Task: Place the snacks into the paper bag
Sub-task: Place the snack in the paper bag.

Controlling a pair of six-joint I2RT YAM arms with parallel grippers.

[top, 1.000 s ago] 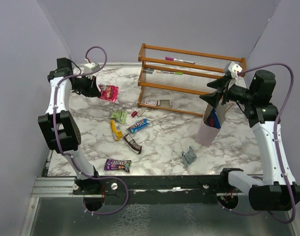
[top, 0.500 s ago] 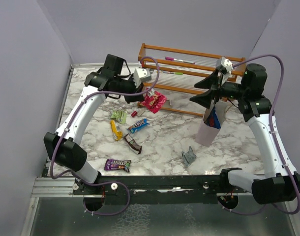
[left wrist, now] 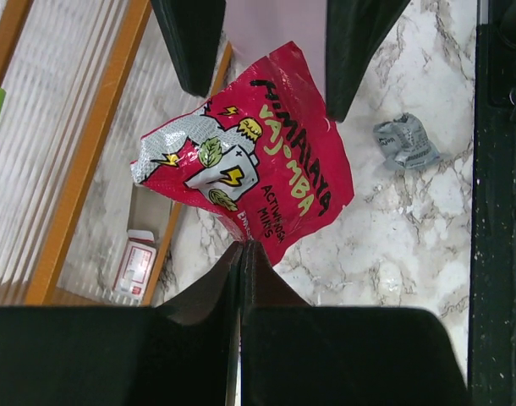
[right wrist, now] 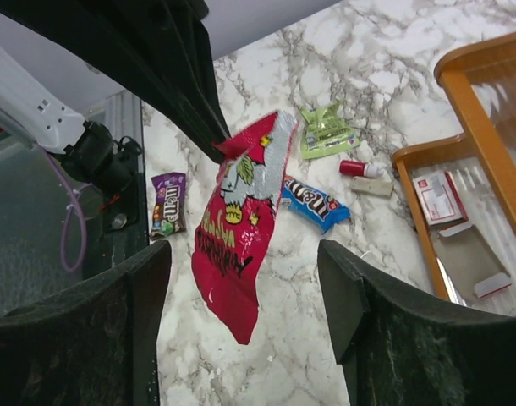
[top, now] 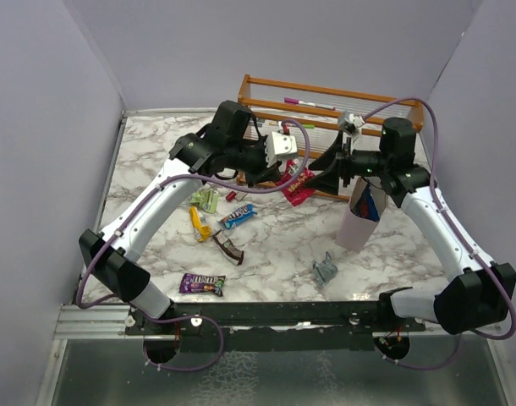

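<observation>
Left gripper [left wrist: 242, 247]: jaws pressed together on one edge of the red packet [left wrist: 249, 169], which hangs in the air from that pinch.
Right gripper [right wrist: 243, 251]: jaws spread wide, one finger on each side of the hanging packet. No finger is seen pressing it.
Red packet: above the table [top: 275, 245], between the two grippers, just in front of the wooden rack [top: 326, 95] and to the left of the paper bag. It has yellow lettering and a silver patch.
Paper bag [top: 356, 227]: stands upright on the right side of the table, near the rack's right end and below the right arm. A blue and red wrapper shows in its mouth.
Green packet [top: 205, 200]: lies on the marble left of centre.
Yellow bar [top: 199, 224]: just in front of the green packet.
Blue-white bar [top: 238, 216]: beside the yellow bar, on its right.
Dark brown bar [top: 227, 247]: nearer the arm bases than the blue-white bar.
Purple packet [top: 201, 283]: close to the near edge, on the left.
Grey-teal wrapper [top: 326, 269]: crumpled, near the front edge, left of the bag's foot.
Red cylinder [top: 231, 195]: small, between the green packet and the rack.
White card [top: 260, 177]: flat under the rack's lowest shelf.
</observation>
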